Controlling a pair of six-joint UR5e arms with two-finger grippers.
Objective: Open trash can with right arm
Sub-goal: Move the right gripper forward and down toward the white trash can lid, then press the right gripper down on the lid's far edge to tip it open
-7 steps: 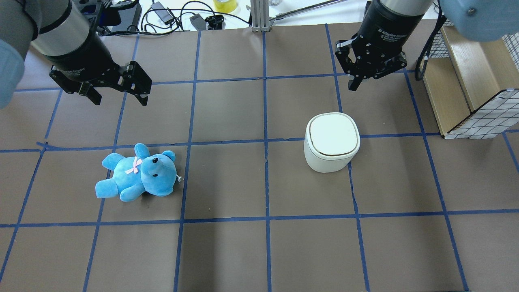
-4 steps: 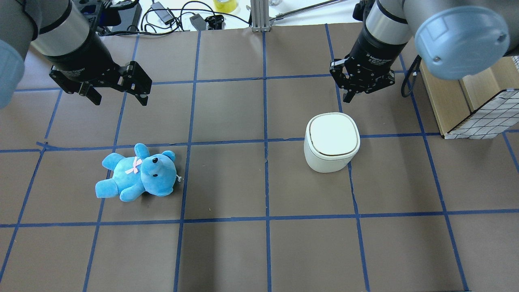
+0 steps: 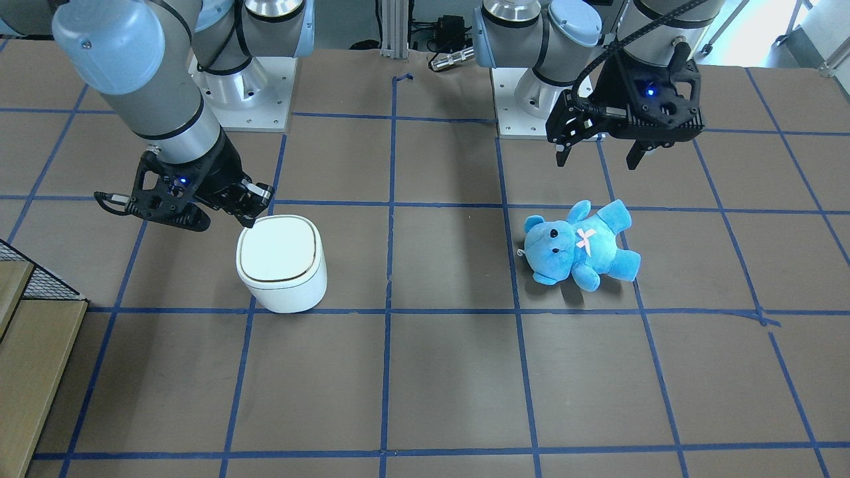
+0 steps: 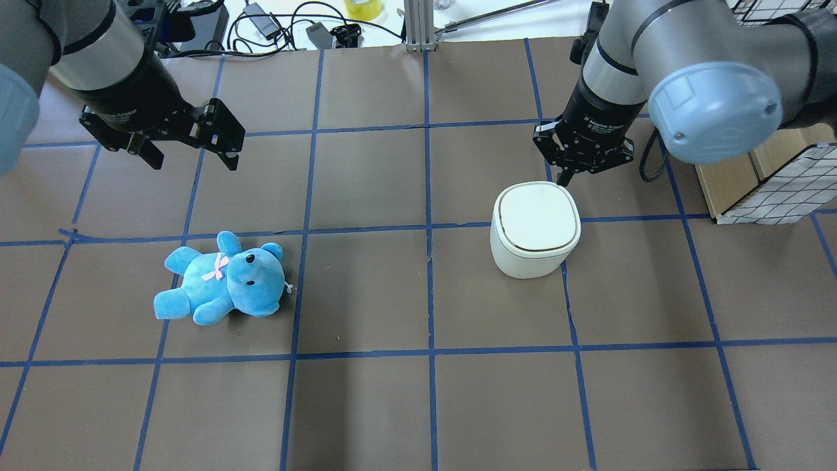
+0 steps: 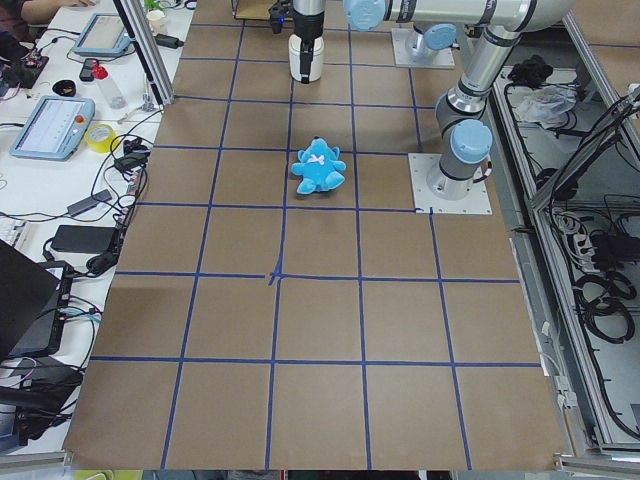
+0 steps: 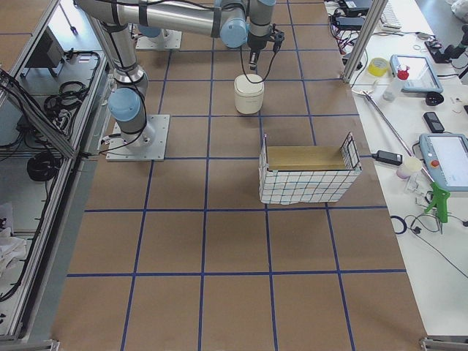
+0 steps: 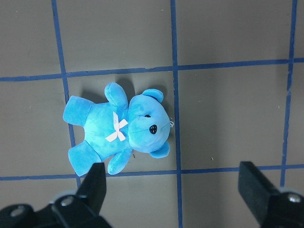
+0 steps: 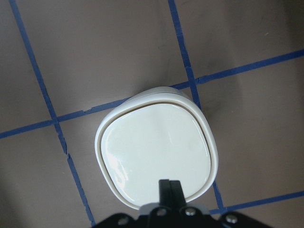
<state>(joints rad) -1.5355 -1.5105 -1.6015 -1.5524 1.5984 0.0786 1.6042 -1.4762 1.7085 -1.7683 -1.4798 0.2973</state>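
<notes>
Bright, even light from above in all views. Matte brown desk, no hot spots; the white area beyond its far edge is blown out in the overhead view. Soft, short shadows hug the trash can and the teddy bear. The glossy lid shows mild white glare streaks near its left rim in the right wrist view. Left fingers and right fingers sit close to the lens, dark and soft, out of focus. Side views: far things tiny, low detail. Otherwise sharp.

Overhead and front cameras face each other, sharing the trash can; wrist cameras look down.
</notes>
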